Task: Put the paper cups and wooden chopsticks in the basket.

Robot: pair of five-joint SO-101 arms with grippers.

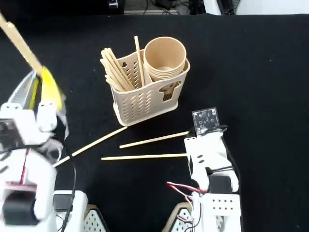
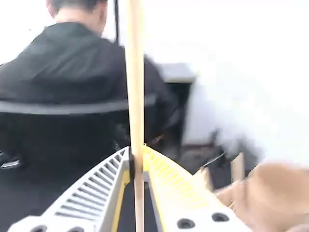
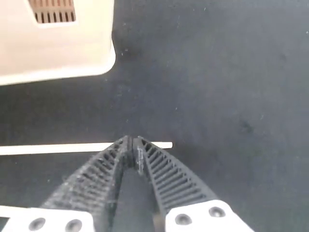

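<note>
Your worktop (image 1: 260, 72) is covered in plain black cloth out to its far edge, where you can see dark cables (image 1: 166, 5) lying on a paler floor. Farther off in the room, a bright white wall (image 2: 241, 58) has a dark cabinet (image 2: 186, 106) against it

I've room to pass right of the basket (image 1: 140, 104); upright sticks (image 1: 116, 71) crowd its left half, and three loose chopsticks (image 1: 145, 156) lie across the table (image 1: 260, 72) before it.

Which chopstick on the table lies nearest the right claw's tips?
The middle chopstick of the three: its end sits just past the right claw tips; the other two lie farther off.
</note>
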